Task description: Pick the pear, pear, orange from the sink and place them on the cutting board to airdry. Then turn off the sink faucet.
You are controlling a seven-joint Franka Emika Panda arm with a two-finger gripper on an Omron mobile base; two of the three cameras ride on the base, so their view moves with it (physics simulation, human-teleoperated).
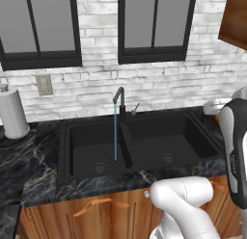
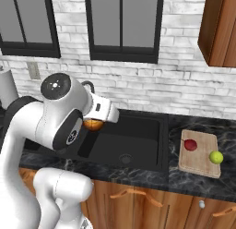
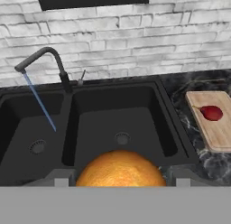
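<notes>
My gripper (image 3: 120, 181) is shut on the bright orange (image 3: 120, 169), which hangs above the right basin of the black sink (image 3: 118, 111). From the right base view the orange (image 2: 94, 124) shows just under the white hand, over the sink (image 2: 138, 138). The tan cutting board (image 2: 203, 164) lies on the counter right of the sink. On it rest the dark red pear (image 2: 190, 144) and the yellow-green pear (image 2: 215, 157), apart from each other. The black gooseneck faucet (image 1: 118, 95) pours a thin blue stream into the left basin; its thin lever (image 1: 136, 108) stands at its base.
A paper towel roll (image 1: 12, 112) stands on the dark marble counter at far left. A wooden wall cabinet (image 2: 220, 29) hangs above the cutting board. Brick wall and windows lie behind the sink.
</notes>
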